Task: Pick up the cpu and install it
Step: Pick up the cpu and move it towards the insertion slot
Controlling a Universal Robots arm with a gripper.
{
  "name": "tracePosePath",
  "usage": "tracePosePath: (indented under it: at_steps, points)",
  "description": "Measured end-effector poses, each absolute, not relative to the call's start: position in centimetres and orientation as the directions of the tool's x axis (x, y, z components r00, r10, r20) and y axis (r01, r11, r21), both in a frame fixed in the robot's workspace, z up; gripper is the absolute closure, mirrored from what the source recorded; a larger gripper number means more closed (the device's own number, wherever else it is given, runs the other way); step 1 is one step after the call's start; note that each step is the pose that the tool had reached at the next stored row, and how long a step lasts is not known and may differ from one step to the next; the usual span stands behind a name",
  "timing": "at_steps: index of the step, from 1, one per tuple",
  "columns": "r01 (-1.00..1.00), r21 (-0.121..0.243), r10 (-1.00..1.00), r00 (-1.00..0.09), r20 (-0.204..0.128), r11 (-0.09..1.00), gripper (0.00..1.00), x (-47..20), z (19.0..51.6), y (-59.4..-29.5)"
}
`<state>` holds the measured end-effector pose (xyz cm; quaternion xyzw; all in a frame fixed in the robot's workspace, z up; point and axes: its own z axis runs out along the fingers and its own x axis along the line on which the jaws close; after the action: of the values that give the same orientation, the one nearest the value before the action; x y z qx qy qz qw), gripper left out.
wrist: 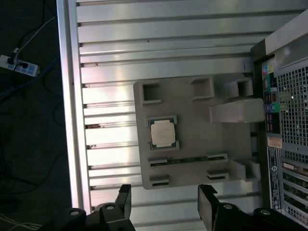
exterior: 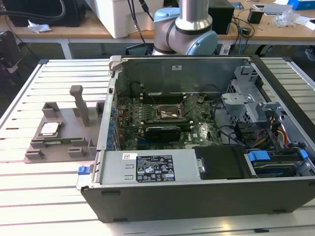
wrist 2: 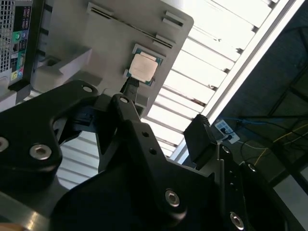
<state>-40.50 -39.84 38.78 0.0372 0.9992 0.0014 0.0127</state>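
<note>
Fixture plate (exterior: 69, 133): at the exterior view's left we see this grey plate lying flat on the slatted table (exterior: 49, 189), just beside the computer case (exterior: 197, 199).
Upright post (exterior: 81, 105): it rises from the plate between the cpu (exterior: 49, 129) and the case wall, and is the tallest thing near the chip.
Arm (exterior: 189, 24): its silver and blue joint stands behind the case's rear wall.
Cpu seat: the cpu (wrist: 163, 133) lies flat with its silver top up, in a shallow square seat on the plate's side away from the case.
Gripper (wrist: 166, 206): in the first wrist view we see its two black fingers spread wide with nothing between them. They hang over the plate's edge, apart from the cpu.
Case contents: the open case holds a green motherboard (exterior: 147, 110) with a square metal-framed socket (exterior: 170, 114). A black expansion card (exterior: 160, 132) lies just beside the socket. A labelled power supply (exterior: 152, 167) runs along the near wall, and a drive cage (exterior: 246, 98) sits at the exterior view's right.
Edges: bare slats run from the plate to the table's rail (wrist: 72, 96), and a power strip (wrist: 19, 66) lies on the floor beyond it.
</note>
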Motion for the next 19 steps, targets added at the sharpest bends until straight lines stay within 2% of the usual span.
tracePosePath:
  at_steps: [19]
  points:
    - [0.074, 0.003, 0.074, -0.997, -0.024, 0.997, 0.34, -36.9, 36.3, -39.8]
